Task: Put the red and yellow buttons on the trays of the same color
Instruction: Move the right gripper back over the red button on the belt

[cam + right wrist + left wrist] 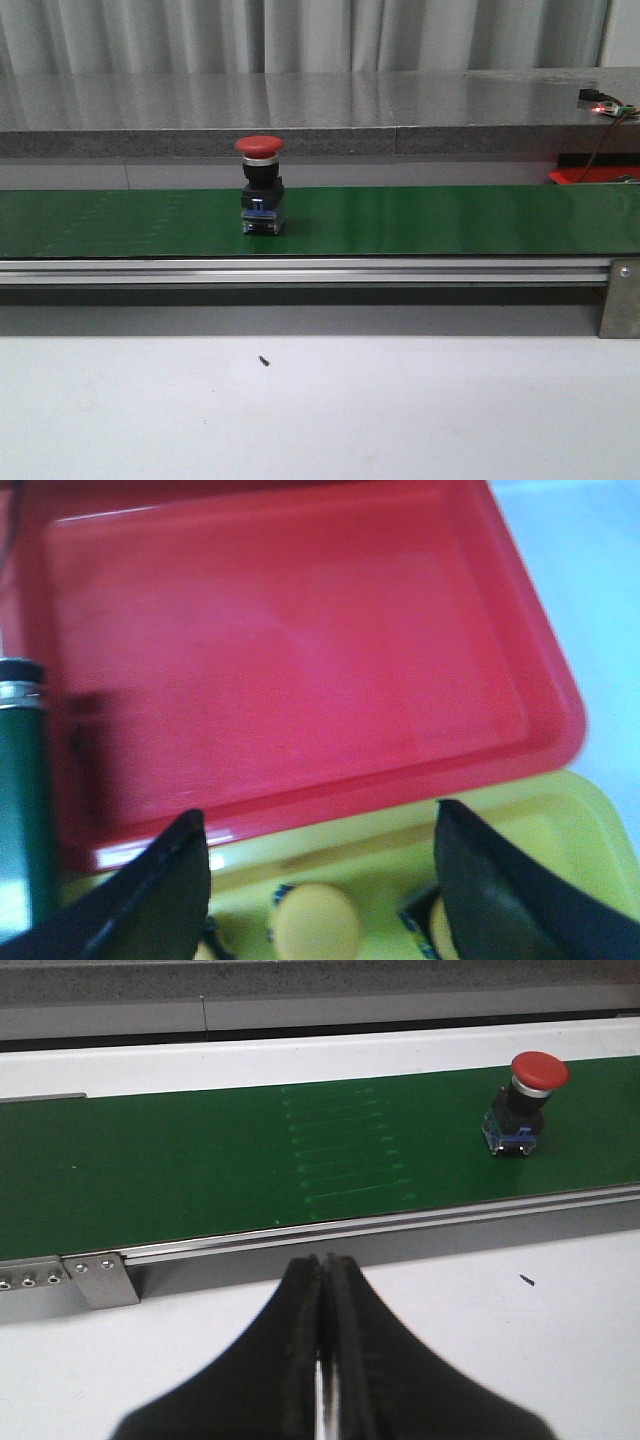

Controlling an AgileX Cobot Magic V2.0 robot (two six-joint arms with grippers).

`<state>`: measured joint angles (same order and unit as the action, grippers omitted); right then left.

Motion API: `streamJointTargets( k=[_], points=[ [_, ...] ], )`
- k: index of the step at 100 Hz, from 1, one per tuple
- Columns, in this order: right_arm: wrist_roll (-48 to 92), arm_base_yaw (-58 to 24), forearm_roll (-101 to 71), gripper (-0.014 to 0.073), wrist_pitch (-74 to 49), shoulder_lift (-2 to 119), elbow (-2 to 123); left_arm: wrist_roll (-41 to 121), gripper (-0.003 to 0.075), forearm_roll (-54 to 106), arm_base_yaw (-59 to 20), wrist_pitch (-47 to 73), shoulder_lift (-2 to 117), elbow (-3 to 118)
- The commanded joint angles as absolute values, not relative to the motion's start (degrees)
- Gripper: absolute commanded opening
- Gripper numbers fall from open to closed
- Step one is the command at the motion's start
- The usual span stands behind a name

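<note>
A red button [260, 185] with a black body stands upright on the green conveyor belt [450, 220]. It also shows in the left wrist view [525, 1103], far off to the side of my left gripper [323, 1265], which is shut and empty over the white table. My right gripper [318, 825] is open and empty above the yellow tray [560, 825], where yellow buttons [315, 920] lie between and beside its fingers. The red tray [290, 650] lies beside the yellow one and holds nothing in view.
A metal rail [300, 270] runs along the belt's front edge, with a bracket [620, 298] at the right. A grey ledge [320, 115] runs behind the belt. A small dark speck [263, 360] lies on the white table. The end of the green belt shows beside the trays.
</note>
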<state>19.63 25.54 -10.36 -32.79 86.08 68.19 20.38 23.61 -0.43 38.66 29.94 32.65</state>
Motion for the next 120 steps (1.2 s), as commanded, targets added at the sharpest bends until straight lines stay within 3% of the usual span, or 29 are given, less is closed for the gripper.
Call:
streamJointTargets(
  k=[1,50,120],
  points=[
    [20.5,20.4,-9.2,0.0486,-31.5,82.6,69.8,20.5,-0.0020,25.4,-0.9,35.1,30.1,34.3],
    [20.7,-5.9,-7.0,0.0486,-33.8,82.9,69.8,20.5,-0.0020,25.4,-0.9,35.1,30.1,34.3],
    [23.2,-19.9,-8.7,0.0486,-40.3,93.0,76.6,20.5,-0.0020,25.4,-0.9,35.1,30.1,34.3]
  ],
)
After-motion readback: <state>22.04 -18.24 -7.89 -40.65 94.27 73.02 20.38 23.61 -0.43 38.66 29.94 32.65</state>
